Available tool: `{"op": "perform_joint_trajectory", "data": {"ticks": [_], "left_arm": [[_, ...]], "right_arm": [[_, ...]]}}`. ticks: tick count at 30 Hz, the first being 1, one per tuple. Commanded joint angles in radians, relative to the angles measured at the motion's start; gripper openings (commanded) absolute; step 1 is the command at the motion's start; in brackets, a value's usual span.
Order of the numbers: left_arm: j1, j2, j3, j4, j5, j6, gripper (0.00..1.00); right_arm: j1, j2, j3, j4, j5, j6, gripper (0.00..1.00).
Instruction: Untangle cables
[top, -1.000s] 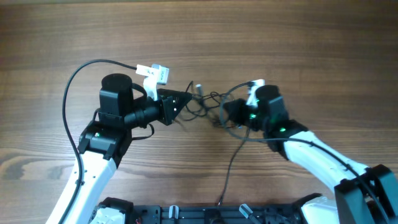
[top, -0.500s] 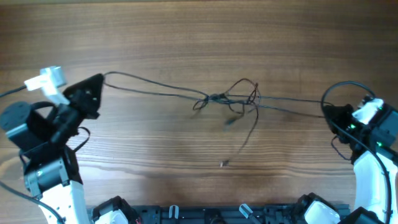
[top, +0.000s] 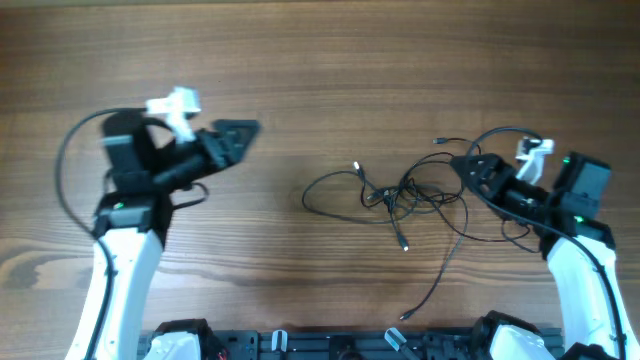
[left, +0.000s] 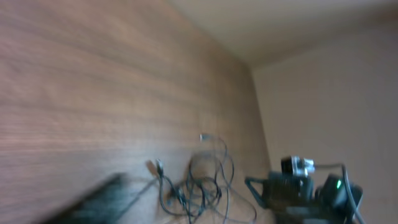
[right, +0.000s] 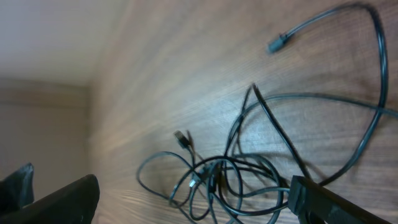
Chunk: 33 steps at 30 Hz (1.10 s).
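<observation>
Now that tension is gone, the cables (top: 400, 195) lie slack, still tangled, toward the desk's (top: 320, 50) right edge; right gripper (top: 470, 170) is released, left gripper (top: 245, 128) is too.

Black cables (top: 400, 195), brown wood-grain table (top: 320, 60)

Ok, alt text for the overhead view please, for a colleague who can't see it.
A loose tangle of thin black cables lies right of centre on a wooden table, one strand trailing toward the near edge. The right gripper sits at the tangle's right edge; the left gripper is well clear to the left, touching no cable.
</observation>
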Motion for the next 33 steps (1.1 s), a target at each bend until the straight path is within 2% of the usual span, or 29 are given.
{"op": "perform_joint_trajectory", "data": {"ticks": [1,4,5,6,8,9,10,11,12,14,15,17,18,20,22,25,26,27,28,29,33], "left_arm": [[-0.137,0.088,0.007,-0.001,-0.063,0.0,1.0],[-0.264,0.198,0.007,-0.014,-0.147,-0.077,1.0],[-0.319,0.245,0.007,-0.014,-0.224,0.0,1.0],[-0.381,0.291,0.007,-0.015,-0.337,0.126,0.99],[-0.461,0.34,0.007,-0.016,-0.473,0.275,0.98],[-0.523,0.367,0.007,-0.016,-0.547,0.365,0.98],[-0.55,0.378,0.007,-0.016,-0.606,0.369,0.97],[-0.576,0.391,0.007,-0.02,-0.668,0.369,0.92],[-0.591,0.406,0.007,-0.029,-0.725,0.367,0.84],[-0.601,0.442,0.007,-0.058,-0.778,0.365,0.63],[-0.598,0.459,0.007,-0.066,-0.78,0.365,0.49],[-0.598,0.484,0.007,-0.061,-0.78,0.356,0.09],[-0.598,0.485,0.007,-0.06,-0.78,0.339,0.04],[-0.598,0.471,0.007,-0.058,-0.78,0.339,0.04],[-0.598,0.432,0.007,-0.07,-0.78,0.339,0.04],[-0.598,0.388,0.007,-0.072,-0.779,0.339,0.04],[-0.598,0.385,0.007,-0.073,-0.78,0.339,0.04],[-0.598,0.385,0.007,-0.076,-0.78,0.339,0.04],[-0.598,0.385,0.007,-0.077,-0.78,0.339,0.04],[-0.598,0.385,0.007,-0.077,-0.78,0.339,0.04],[-0.598,0.385,0.007,-0.082,-0.779,0.339,0.04]], "right_arm": [[0.089,-0.004,-0.006,-0.047,0.246,0.165,1.0],[0.118,-0.004,-0.006,-0.062,0.271,0.215,1.0],[0.119,-0.004,-0.006,-0.07,0.267,0.212,1.0],[0.119,-0.004,-0.006,-0.082,0.262,0.212,1.0],[0.119,-0.004,-0.006,-0.098,0.239,0.2,1.0],[0.119,-0.004,-0.006,-0.098,0.179,0.143,1.0],[0.119,-0.004,-0.006,-0.097,0.103,0.069,1.0],[0.119,-0.005,-0.006,-0.094,0.076,0.01,1.0],[0.119,-0.008,-0.005,-0.089,0.082,-0.008,1.0],[0.119,-0.038,-0.002,-0.055,0.075,0.007,1.0],[0.119,-0.063,-0.002,-0.045,0.062,0.007,1.0],[0.127,-0.093,-0.002,-0.042,0.047,0.012,1.0],[0.148,-0.091,-0.003,-0.042,0.055,0.021,1.0],[0.206,-0.072,-0.003,-0.041,0.103,0.055,1.0],[0.286,-0.04,-0.004,-0.043,0.238,0.118,1.0],[0.372,-0.006,-0.004,-0.006,0.281,0.153,1.0],[0.41,0.006,-0.004,0.039,0.337,0.05,1.0],[0.453,0.027,-0.004,0.053,0.43,-0.143,0.96],[0.47,0.039,-0.004,0.044,0.471,-0.199,0.93],[0.486,0.057,-0.004,0.036,0.496,-0.234,0.87],[0.532,0.196,-0.004,0.042,0.559,-0.259,0.87]]}}
